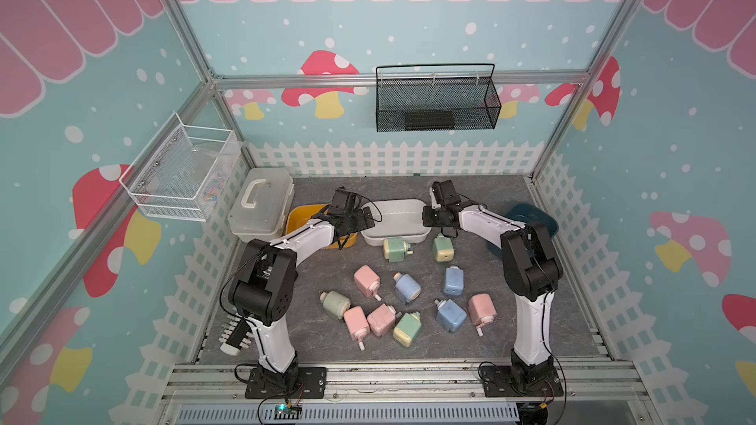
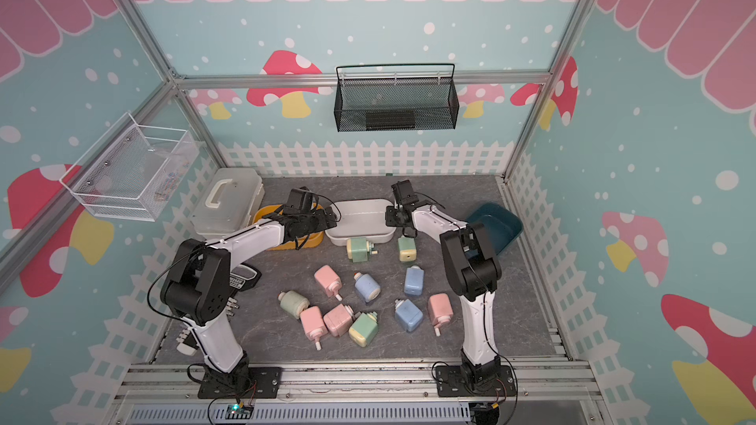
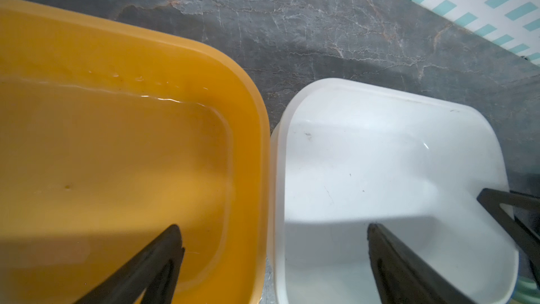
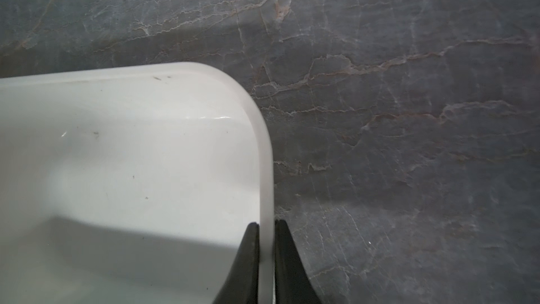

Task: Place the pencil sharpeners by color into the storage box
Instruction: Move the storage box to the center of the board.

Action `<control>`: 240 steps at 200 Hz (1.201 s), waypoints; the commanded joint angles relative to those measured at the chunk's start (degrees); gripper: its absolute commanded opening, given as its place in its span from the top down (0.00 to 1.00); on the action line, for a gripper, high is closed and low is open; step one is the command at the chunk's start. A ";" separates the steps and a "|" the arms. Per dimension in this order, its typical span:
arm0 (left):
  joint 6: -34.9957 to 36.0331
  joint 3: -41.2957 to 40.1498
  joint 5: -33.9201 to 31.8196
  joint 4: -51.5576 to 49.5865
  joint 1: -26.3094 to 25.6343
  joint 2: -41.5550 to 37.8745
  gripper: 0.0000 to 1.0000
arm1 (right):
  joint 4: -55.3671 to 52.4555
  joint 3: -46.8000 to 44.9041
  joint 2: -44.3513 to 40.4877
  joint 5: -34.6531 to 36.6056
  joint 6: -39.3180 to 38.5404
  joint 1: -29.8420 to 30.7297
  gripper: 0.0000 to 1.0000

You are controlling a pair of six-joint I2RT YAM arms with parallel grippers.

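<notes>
Several pencil sharpeners lie loose on the grey floor in both top views, among them a pink one (image 1: 367, 280), a blue one (image 1: 408, 287) and a green one (image 1: 396, 249). At the back stand a yellow storage box (image 1: 300, 214), a white one (image 1: 392, 203) and a dark teal one (image 1: 527, 214). My left gripper (image 3: 273, 226) hangs open over the seam between the yellow box (image 3: 146, 33) and the white box (image 3: 380, 90), holding nothing. My right gripper (image 4: 266, 223) is shut on the white box's rim (image 4: 175, 68), one finger inside and one outside.
A translucent lidded case (image 1: 262, 206) stands left of the yellow box. A white wire basket (image 1: 180, 173) hangs on the left wall and a black mesh basket (image 1: 435, 100) on the back wall. A white picket fence rings the floor.
</notes>
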 commanded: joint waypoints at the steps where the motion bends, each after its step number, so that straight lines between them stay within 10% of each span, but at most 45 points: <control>1: 0.87 1.44 1.35 -0.57 0.33 1.75 0.01 | -0.36 -2.02 -2.53 3.12 2.62 0.24 0.85; 178: 5.95 0.32 5.24 -2.33 0.17 -1.65 0.01 | 0.65 -4.62 -5.89 -3.50 0.31 1.16 0.82; 240: 7.58 -4.20 4.91 0.02 0.22 -7.65 0.01 | 0.09 -8.49 -13.26 -1.48 -7.38 0.78 0.60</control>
